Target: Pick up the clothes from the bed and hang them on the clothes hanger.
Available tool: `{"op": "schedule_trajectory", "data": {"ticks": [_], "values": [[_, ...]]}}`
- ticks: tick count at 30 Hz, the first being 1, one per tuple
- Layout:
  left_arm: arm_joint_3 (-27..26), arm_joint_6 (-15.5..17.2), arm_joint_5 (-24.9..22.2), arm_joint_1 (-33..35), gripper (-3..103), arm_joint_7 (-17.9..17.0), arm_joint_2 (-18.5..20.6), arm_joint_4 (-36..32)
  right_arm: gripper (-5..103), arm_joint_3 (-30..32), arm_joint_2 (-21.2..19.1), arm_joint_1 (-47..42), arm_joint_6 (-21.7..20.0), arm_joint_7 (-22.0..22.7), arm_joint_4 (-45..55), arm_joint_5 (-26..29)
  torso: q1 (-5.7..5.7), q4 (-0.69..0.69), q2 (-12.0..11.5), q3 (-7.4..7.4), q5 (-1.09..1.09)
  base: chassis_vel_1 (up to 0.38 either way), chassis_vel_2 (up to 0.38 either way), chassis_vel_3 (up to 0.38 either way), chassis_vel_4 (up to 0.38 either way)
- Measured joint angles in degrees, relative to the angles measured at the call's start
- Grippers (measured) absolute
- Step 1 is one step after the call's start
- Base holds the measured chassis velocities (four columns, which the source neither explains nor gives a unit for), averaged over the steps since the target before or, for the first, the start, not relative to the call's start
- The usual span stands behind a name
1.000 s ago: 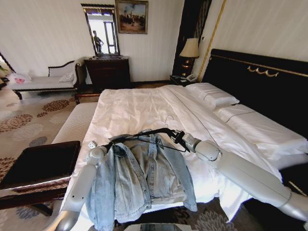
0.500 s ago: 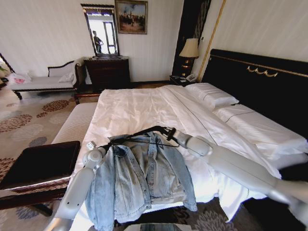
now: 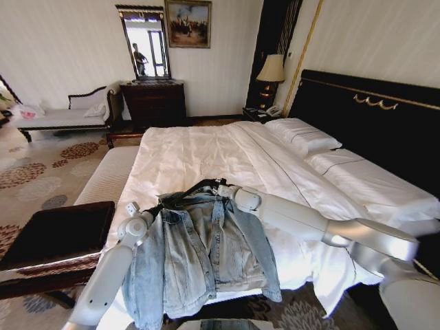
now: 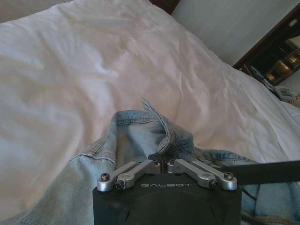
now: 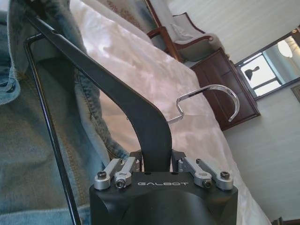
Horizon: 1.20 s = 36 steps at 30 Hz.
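A light blue denim jacket, the clothes (image 3: pixel 206 254), lies front-up across the foot of the white bed (image 3: pixel 199 151), its hem hanging over the edge. My left gripper (image 3: pixel 155 208) is shut on the jacket's collar fold (image 4: pixel 161 136) at one shoulder. My right gripper (image 3: pixel 221 187) is shut on the neck of the black clothes hanger (image 3: pixel 189 190), whose arm runs inside the collar opening toward the left gripper. In the right wrist view the hanger (image 5: pixel 108 84) slants into the denim (image 5: pixel 23 140), and its metal hook (image 5: pixel 225 93) curves above the sheet. The hanger's bar (image 4: pixel 267 171) also crosses the left wrist view.
A dark padded bench (image 3: pixel 55 234) stands against the bed's left corner. The tall black headboard (image 3: pixel 371 117) and white pillows (image 3: pixel 302 134) lie to the right. A dresser (image 3: pixel 155 103), a chaise (image 3: pixel 62 113) and a lamp (image 3: pixel 271 69) line the far wall.
My right arm has swung left and stretched out, sliding the hanger deeper into the jacket's collar. The left gripper has closed and barely moved.
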Motion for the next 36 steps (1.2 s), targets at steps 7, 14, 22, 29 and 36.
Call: {"op": "schedule_trajectory", "data": {"ticks": [7,14,22,29,36], "values": [[0.2,0.0,0.0,1.3,1,-0.2,0.3,-2.7,30,-0.9,4.4,-0.7,-0.3,0.6,-4.2,0.1,-0.01,0.0,0.0,0.0,0.01,0.0,0.0,0.0,0.0],[1.3,-0.2,0.4,1.5,1,-0.4,0.4,-4.1,30,-0.9,10.1,-1.7,-1.2,1.2,-7.5,1.1,-0.02,0.0,0.0,-0.01,0.0,0.0,0.0,0.0,0.0],[1.5,-0.2,0.6,4.1,1,-0.3,1.3,-7.8,30,0.0,13.9,-1.8,-0.4,0.8,-14.1,0.3,-0.02,-0.02,0.0,-0.01,0.01,0.0,0.0,0.0,0.0],[1.1,-0.2,1.1,6.2,1,-0.1,1.4,-9.7,30,0.8,14.6,-1.7,0.6,0.2,-18.4,-0.8,-0.01,0.01,0.0,0.0,0.01,0.0,0.0,0.0,0.0],[0.6,-0.2,1.5,7.6,1,0.2,1.4,-11.0,30,1.0,14.2,-1.4,0.7,0.2,-19.0,-1.1,-0.01,-0.01,0.0,-0.01,0.01,0.0,0.0,0.0,0.0]]}}
